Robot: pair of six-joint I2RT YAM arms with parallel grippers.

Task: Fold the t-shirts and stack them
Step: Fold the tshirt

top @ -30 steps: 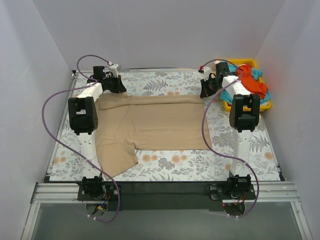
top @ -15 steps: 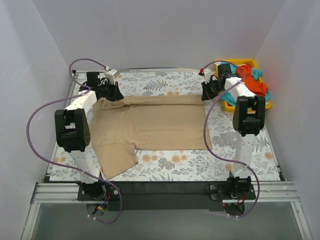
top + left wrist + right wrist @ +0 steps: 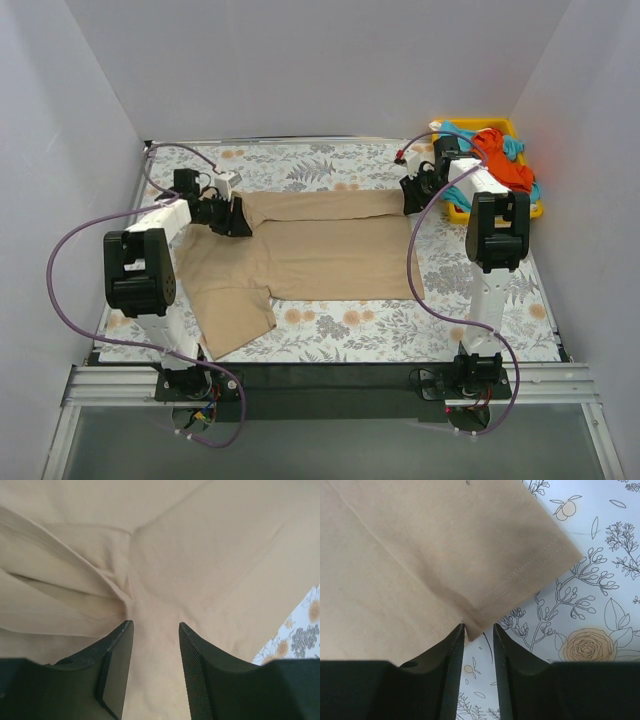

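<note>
Left arm: reaches out along the left side of the desk (image 3: 350, 325), forearm bent inward over the cloth, wrist low.
Left hand (image 3: 238, 217): down at the shirt's far-left corner; in its own camera (image 3: 154, 625) the two fingers stand a little apart with bunched tan cloth beneath them, creases running into the gap. It is opening above that bunch.
Right arm: stretched straight out along the right side, wrist dipped to the desk just beside the tray (image 3: 527, 213).
Right hand (image 3: 410, 197): at the shirt's far-right corner; the wrist view (image 3: 479, 627) shows the fingers a little apart, opening at the stitched hem corner.
Tan shirt (image 3: 320, 250): flat in the middle of the desk, long axis left to right, hem to the right, shoulders to the left. A strip along the far edge lies folded over the body. One sleeve points toward the near-left corner.
Orange shirt (image 3: 505, 165): crumpled in the tray at the far right.
Blue shirt (image 3: 512, 147): tangled under and around the orange one, also in the tray.
Desk print: grey leaves and orange flowers, showing beside the hem (image 3: 600, 555).
</note>
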